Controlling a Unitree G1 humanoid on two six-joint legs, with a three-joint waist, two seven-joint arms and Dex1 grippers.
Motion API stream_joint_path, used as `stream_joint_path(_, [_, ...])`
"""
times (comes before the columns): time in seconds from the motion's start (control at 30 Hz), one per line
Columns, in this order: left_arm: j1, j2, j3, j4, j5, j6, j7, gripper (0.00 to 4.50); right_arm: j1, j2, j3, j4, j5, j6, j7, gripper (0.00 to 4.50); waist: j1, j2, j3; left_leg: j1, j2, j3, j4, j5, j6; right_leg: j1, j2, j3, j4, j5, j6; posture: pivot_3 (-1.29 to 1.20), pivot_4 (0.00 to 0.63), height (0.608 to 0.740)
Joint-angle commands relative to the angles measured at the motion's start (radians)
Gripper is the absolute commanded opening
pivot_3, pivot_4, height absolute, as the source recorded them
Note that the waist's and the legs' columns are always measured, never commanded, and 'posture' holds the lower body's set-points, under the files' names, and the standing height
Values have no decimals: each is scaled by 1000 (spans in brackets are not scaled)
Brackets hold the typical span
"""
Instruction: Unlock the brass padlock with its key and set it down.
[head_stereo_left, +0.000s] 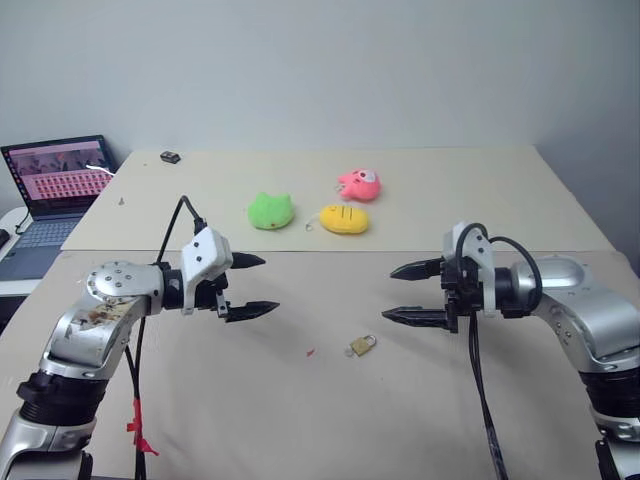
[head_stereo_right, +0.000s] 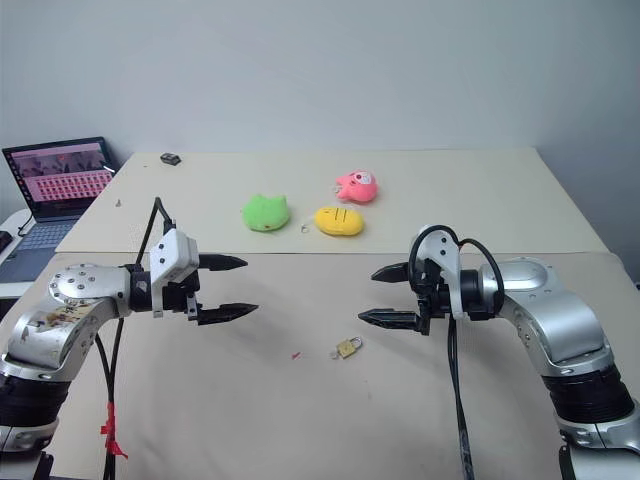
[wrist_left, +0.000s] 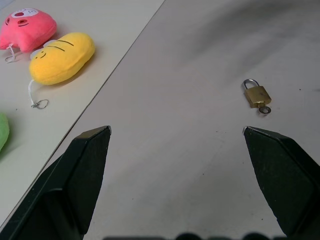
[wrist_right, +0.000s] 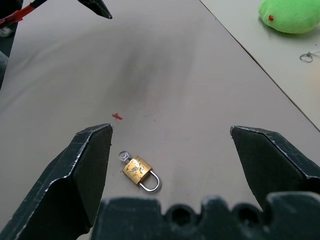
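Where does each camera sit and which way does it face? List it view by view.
Left and right eye views: on the head, looking forward and down over the table; both arms and open end effectors, left and right, show.
Left wrist view: along its own fingers toward the brass padlock.
Right wrist view: along its own fingers, over the padlock.
Shared: the padlock, key at its base.

No readable text is seen anywhere; the laptop screen (head_stereo_left: 62, 172), upper left, is too small to be read.
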Motion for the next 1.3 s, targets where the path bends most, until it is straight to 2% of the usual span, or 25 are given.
stream_joint_path(0.03, [-43,15,-7,-17,-7,24,0,4500,2,-8,-34,-45,23,6,-13,4444,0,0,1,0,1,0,0,0,0,0,1,0,0,0,0,0,150,657])
stream_joint_path(0.33, [-94,35,-40,-7,-1,116,-11,4500,-3,44,193,-44,-144,-131,-8,4444,-6,-3,4,0,4,1,3,1,0,-3,6,2,6,-2,-4,0,150,657])
stream_joint_path(0.57, [-92,60,-53,-20,16,132,0,4500,-42,118,356,143,-339,-372,22,4444,-3,-10,9,-3,1,1,7,1,0,-4,2,2,6,-2,-5,0,150,657])
stream_joint_path(0.97, [-74,74,-29,-65,6,176,34,4500,-112,170,406,372,-437,-572,134,4444,4,-10,10,-4,1,1,7,1,0,-5,2,1,7,-1,-5,0,150,657])
stream_joint_path(1.07, [-69,78,-25,-75,1,184,39,4500,-113,180,403,397,-442,-588,153,3695,4,-10,10,-3,1,1,7,1,0,-5,2,1,7,-1,-5,0,150,657])
stream_joint_path(1.3, [-71,77,-22,-76,-10,188,50,4500,-101,194,399,405,-447,-599,171,1199,4,-10,10,-3,1,1,8,1,0,-4,2,1,8,-1,-5,0,150,657])
